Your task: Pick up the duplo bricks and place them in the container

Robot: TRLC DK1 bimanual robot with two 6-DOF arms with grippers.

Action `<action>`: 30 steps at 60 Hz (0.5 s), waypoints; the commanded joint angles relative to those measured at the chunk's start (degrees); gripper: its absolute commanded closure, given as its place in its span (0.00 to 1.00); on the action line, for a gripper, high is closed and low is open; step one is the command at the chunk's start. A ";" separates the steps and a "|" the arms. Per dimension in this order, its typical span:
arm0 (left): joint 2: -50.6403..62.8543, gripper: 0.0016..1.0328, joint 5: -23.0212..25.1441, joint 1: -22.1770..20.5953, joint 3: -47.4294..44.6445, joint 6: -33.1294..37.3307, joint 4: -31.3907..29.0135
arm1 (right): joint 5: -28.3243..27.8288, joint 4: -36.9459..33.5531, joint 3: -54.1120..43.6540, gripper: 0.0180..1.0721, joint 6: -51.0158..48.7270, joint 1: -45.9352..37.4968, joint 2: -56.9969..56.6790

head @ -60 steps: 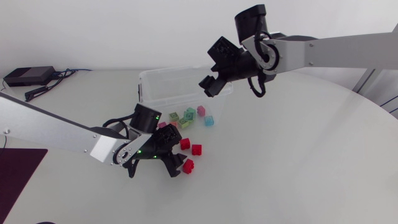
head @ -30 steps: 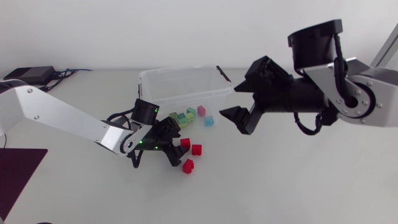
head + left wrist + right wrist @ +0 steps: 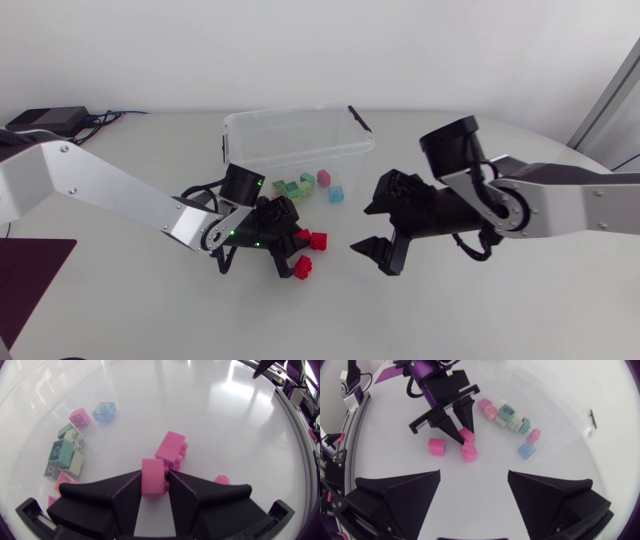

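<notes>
**Counter** [image 3: 480,310]: pale, round-edged; carries everything below. No writing on it.

**Container** [image 3: 290,115]: clear plastic box with a black clip, well beyond the left jaws and apart from both arms. No label can be read.

**Left arm** [image 3: 110,195]: its jaws are clenched on a red brick [image 3: 154,476], one finger pressing each side, low over the counter.

**Right arm** [image 3: 570,205]: its jaws are released and spread wide with nothing between them, facing the left jaws across the loose bricks.

**Sorted bricks** [image 3: 305,184]: a cluster of green, pink and blue pieces, off to one side ahead of the left jaws. They appear to lie inside the container, seen through its clear wall, though this is not certain.

**Loose red bricks**: one [image 3: 317,240] sits just ahead of the left jaws, touching the grasped brick; another [image 3: 302,265] lies just beside the jaws' outer flank.

**Progress**: judged partway. If the cluster is inside, roughly half or more is done. Three red bricks are left: one grasped but not yet carried over, two untouched.

**Markings**: no print on the bricks can be made out.
</notes>
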 commanded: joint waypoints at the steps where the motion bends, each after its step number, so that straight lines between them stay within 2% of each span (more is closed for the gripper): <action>1: -2.12 0.75 0.46 -0.22 -2.79 2.19 -1.55 | -0.39 1.28 1.96 0.08 -2.09 0.37 5.09; 17: -15.13 0.75 1.16 2.41 -7.71 3.60 -6.12 | -0.12 2.25 8.99 0.11 -4.11 3.35 16.25; 30: -28.67 0.75 2.30 5.22 -6.74 2.90 -12.62 | 0.76 -1.53 16.81 0.11 -6.13 4.76 22.32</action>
